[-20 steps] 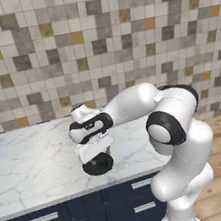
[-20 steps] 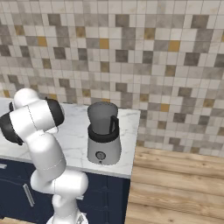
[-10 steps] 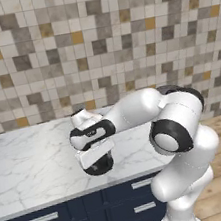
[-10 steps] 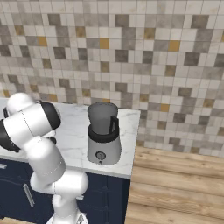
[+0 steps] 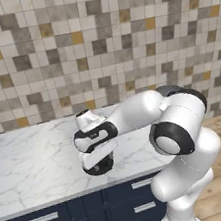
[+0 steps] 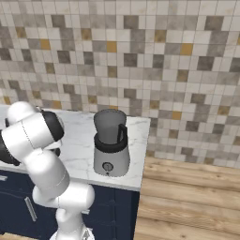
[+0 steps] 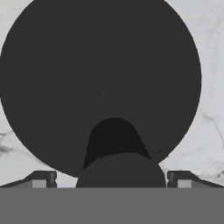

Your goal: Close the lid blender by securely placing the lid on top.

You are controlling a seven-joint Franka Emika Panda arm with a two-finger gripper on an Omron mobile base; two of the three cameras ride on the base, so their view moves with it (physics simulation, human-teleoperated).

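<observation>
straddling lid knob: end effector; blender apart.

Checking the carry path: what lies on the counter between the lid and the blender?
Bare marble counter in the right base view, from the arm-hidden lid to the blender.

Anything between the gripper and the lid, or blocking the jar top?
Nothing visible. The gripper sits right over the lid on the counter, fingertips either side of its knob. The blender has its jar top open, nothing on it.
</observation>
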